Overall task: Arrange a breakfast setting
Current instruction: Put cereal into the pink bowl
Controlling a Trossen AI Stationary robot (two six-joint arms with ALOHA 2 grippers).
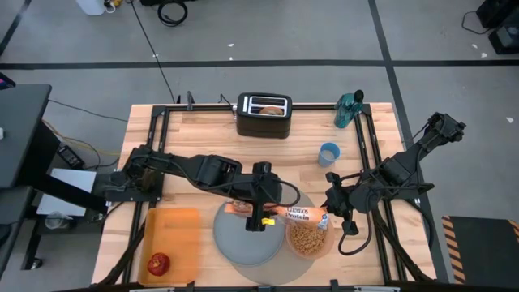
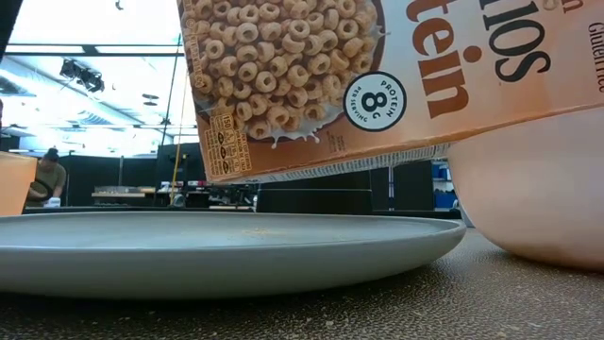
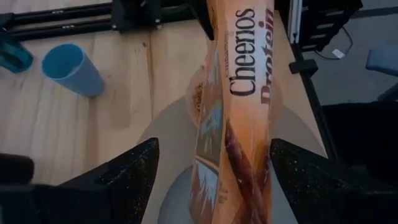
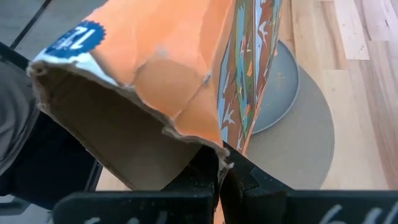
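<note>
Wooden table (image 1: 203,134) on grey floor (image 1: 268,32)

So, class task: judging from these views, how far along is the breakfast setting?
Done: the grey plate sits on the mat, and the bowl beside it already holds cereal. In hand: the right gripper is shut on the open cereal box, held tipped above the bowl, while the left gripper has its jaws open either side of the box. Left: the apple is still on the orange tray.
</note>
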